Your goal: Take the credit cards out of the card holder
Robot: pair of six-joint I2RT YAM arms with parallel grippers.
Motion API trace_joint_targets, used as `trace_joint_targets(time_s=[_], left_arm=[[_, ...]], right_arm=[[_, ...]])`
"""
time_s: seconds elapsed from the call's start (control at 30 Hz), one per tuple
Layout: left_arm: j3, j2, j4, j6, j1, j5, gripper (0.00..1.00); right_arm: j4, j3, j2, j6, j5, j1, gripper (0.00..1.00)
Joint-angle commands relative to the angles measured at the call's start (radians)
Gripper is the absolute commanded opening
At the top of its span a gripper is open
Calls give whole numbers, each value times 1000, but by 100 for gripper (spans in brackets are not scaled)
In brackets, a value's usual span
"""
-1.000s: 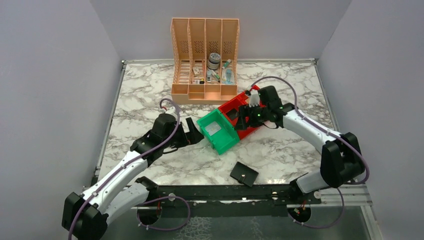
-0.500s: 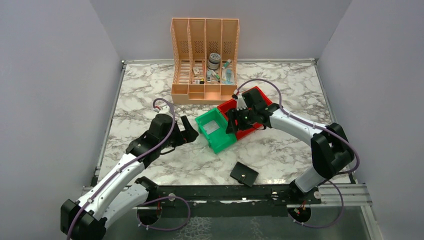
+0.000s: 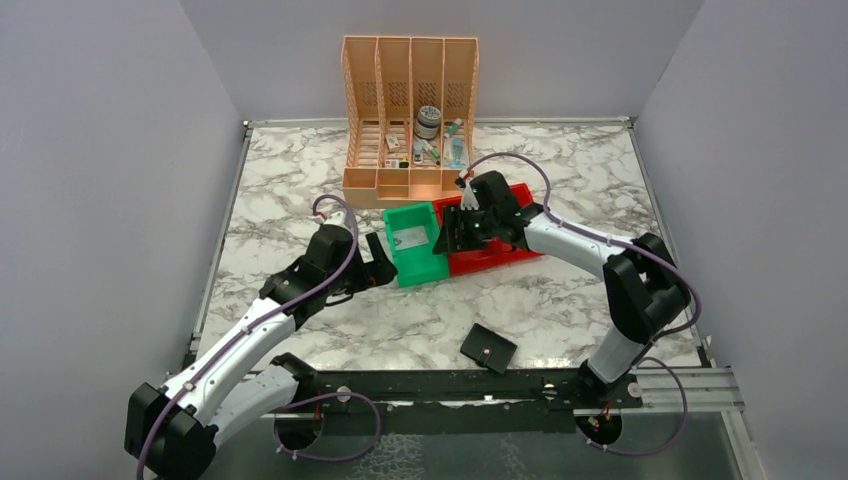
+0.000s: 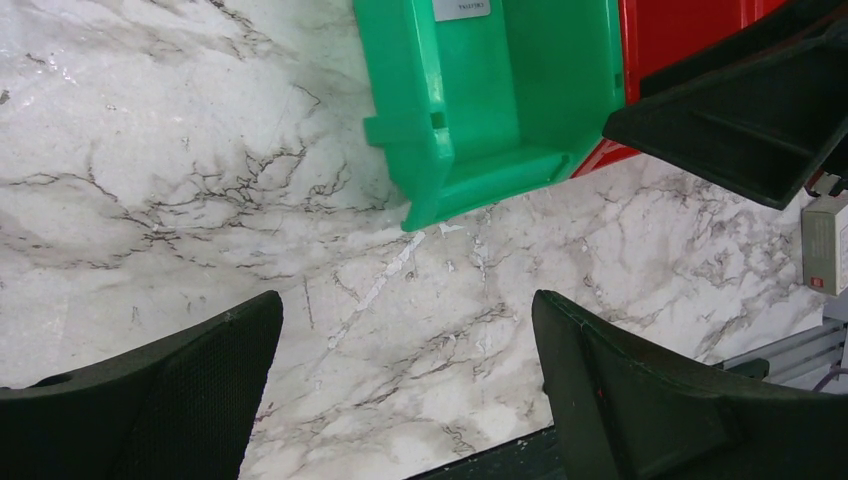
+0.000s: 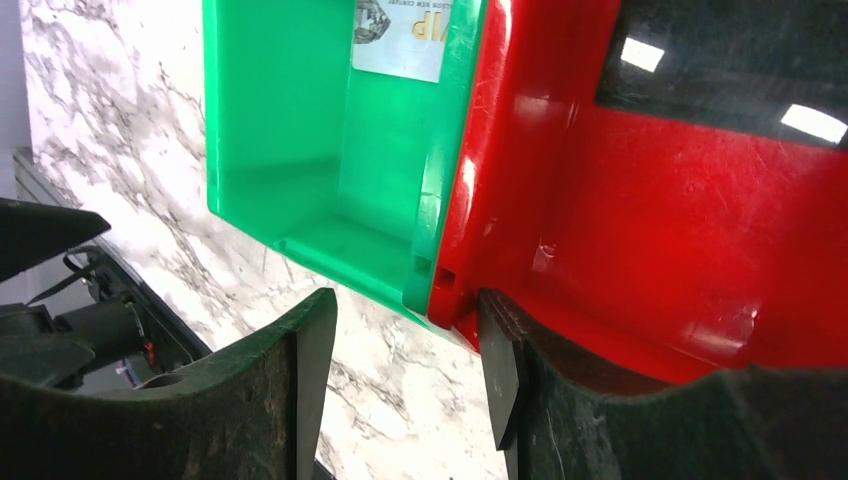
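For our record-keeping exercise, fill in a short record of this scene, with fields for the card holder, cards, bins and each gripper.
Card holder: black, lying flat on the marble table, near edge, clear of both grippers
Green bin: holds one pale card
Red bin: touches green bin; dark flat item inside
Left gripper: open, empty, beside green bin
Right gripper: jaws apart at the bins' shared corner
Background: orange desk organiser
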Motion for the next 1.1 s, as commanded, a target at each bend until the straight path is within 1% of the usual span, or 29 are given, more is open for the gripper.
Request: trace_joint_targets(time_s=[0.0,0.23,0.43,0.57,0.67,0.77,0.9,1.0,1.03,1.07], left_arm=[[43,13,-5,11,-3,-5,98],[48,26,-5,14,-3,12,98],[44,37,4,9,-3,39,98],[33,23,3,7,-3,60,98],[16,2,3,3,-3,63,99],[5,-15,6,1,-4,63,99],[2,-22,10,-3,-3,70,99],[-10,-27,33,-4,-3,97,99],[-17,-28,48,-5,-3,112,99],[-23,-26,64,-5,-3,127,99]], right_arm=[[60,60,44,33,-14,15,54],[58,88,70,31,3,28,54],[43,140,79,-3,-23,28,55],[-15,152,19,-51,36,27,57],[-41,92,-98,-70,92,28,62],[-85,-31,-229,-85,117,28,66],[-221,-171,-360,-70,59,27,67],[-306,-289,-465,0,45,28,67],[-347,-314,-498,35,74,28,68],[-394,-328,-527,110,133,28,68]])
